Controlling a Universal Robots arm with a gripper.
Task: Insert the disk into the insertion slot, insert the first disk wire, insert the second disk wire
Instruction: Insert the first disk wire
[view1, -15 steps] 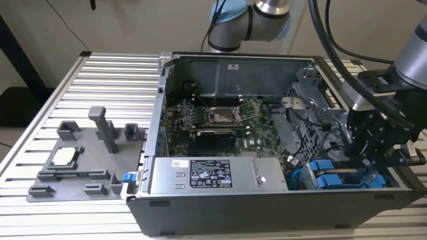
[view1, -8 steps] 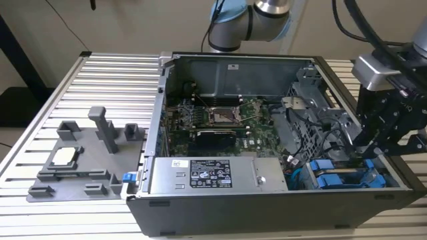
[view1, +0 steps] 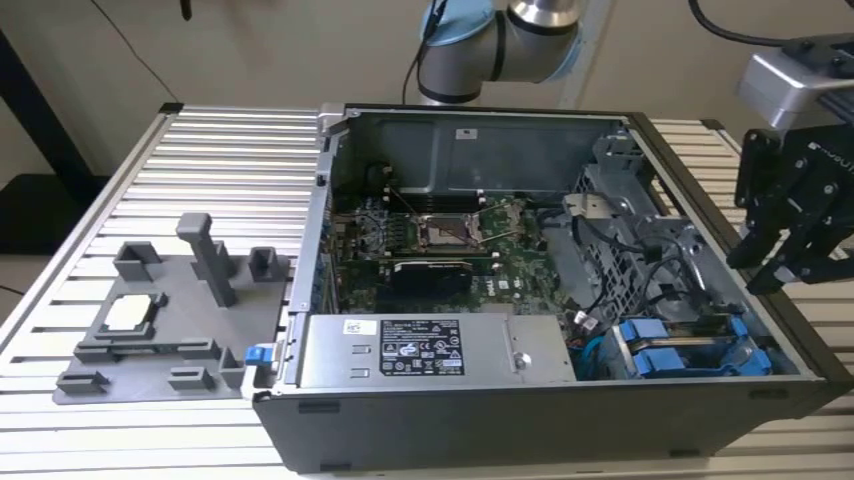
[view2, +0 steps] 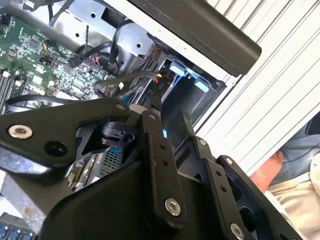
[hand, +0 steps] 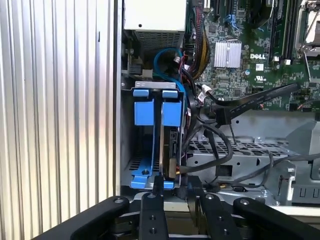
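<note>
Sitting in the insertion slot (hand: 127, 150), the disk (hand: 172, 142) lies clear of parted fingers (hand: 152, 207).

- exterior view: computer case (view1: 534, 425) on the table (view1: 227, 150).
- inside it, power box (view1: 420, 350) at six o'clock of the motherboard (view1: 427, 255), disk (view1: 663, 358) at four.
- tray (view1: 147, 345) at nine o'clock of the case, gripper (view1: 787, 272) at three.

Blue-framed disk (hand: 144, 112), apparently seated, upright in grey insertion slot (hand: 137, 150)
</note>
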